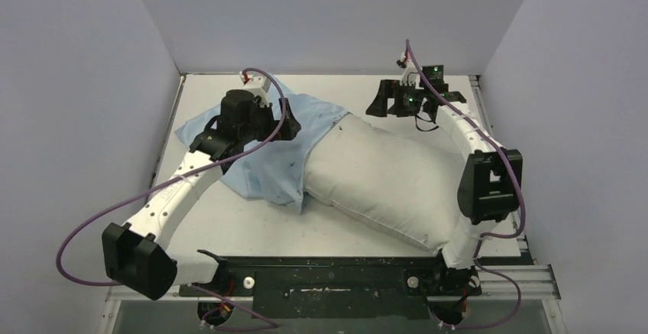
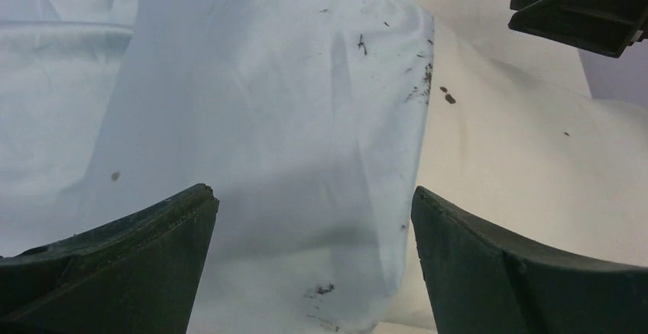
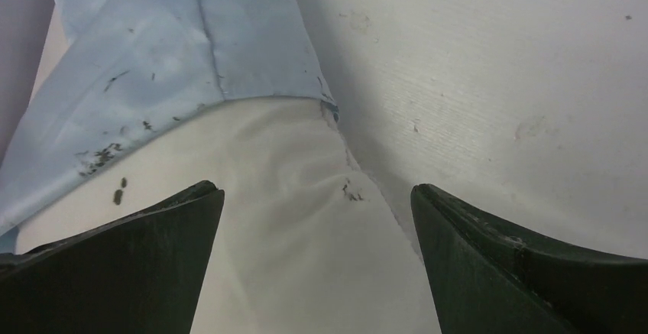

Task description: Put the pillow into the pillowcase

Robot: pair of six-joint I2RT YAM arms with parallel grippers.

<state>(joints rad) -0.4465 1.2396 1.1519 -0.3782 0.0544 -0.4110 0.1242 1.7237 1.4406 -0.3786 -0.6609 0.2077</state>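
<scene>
The off-white pillow point(image 1: 382, 173) lies slantwise across the table, its far-left end tucked a short way inside the light-blue pillowcase point(image 1: 260, 166). My left gripper point(image 1: 289, 126) hovers open over the pillowcase near its mouth. In the left wrist view the gripper point(image 2: 315, 204) has nothing between its fingers, with the blue pillowcase point(image 2: 267, 120) below and the pillow point(image 2: 535, 166) to the right. My right gripper point(image 1: 386, 108) stands open at the pillow's far corner. In the right wrist view it point(image 3: 317, 196) is empty above the pillow point(image 3: 306, 250), with the pillowcase hem point(image 3: 168, 59) ahead.
The white table point(image 1: 252, 227) is boxed in by pale walls at the left, back and right. A black rail point(image 1: 328, 273) with the arm bases runs along the near edge. Purple cables loop off both arms. One finger of the right gripper point(image 2: 581, 5) shows in the left wrist view.
</scene>
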